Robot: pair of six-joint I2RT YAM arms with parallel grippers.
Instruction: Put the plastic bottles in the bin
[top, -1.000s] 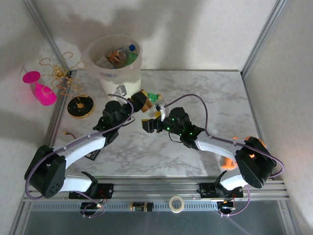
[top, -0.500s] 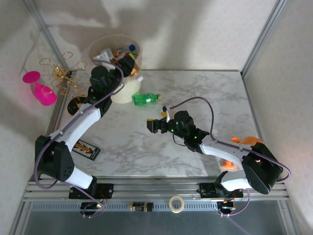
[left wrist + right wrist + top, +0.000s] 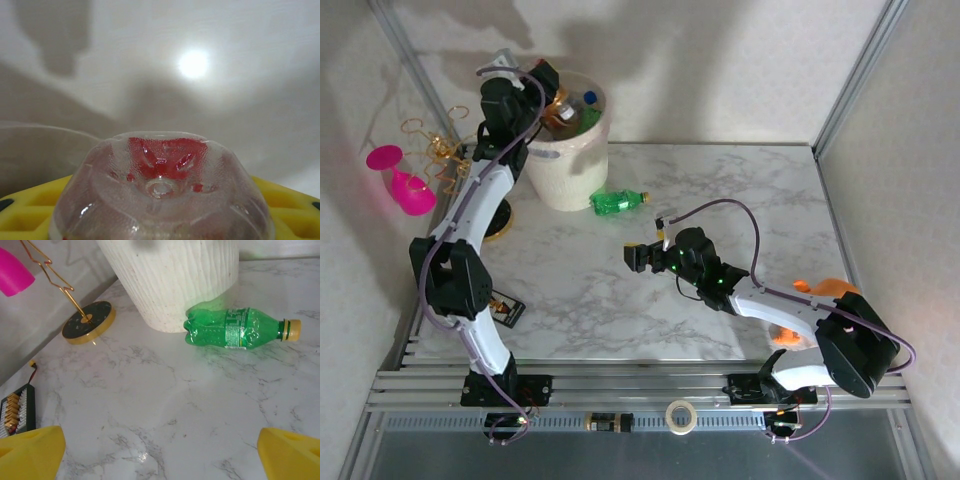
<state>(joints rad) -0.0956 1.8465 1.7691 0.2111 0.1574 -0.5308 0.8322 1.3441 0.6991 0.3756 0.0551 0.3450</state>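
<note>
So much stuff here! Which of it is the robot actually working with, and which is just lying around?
Part of the job:
green bottle on the table
held bottle, in the left gripper
bin, with bottles inside

Just lying about:
pink wine glass
gold wire stand
orange object
tape roll

White arm links [image 3: 775, 300], black joints; purple cables [image 3: 720, 202] looped alongside; yellow fingertips [image 3: 30, 450]; green lights [image 3: 672, 263] on the right wrist.
</note>
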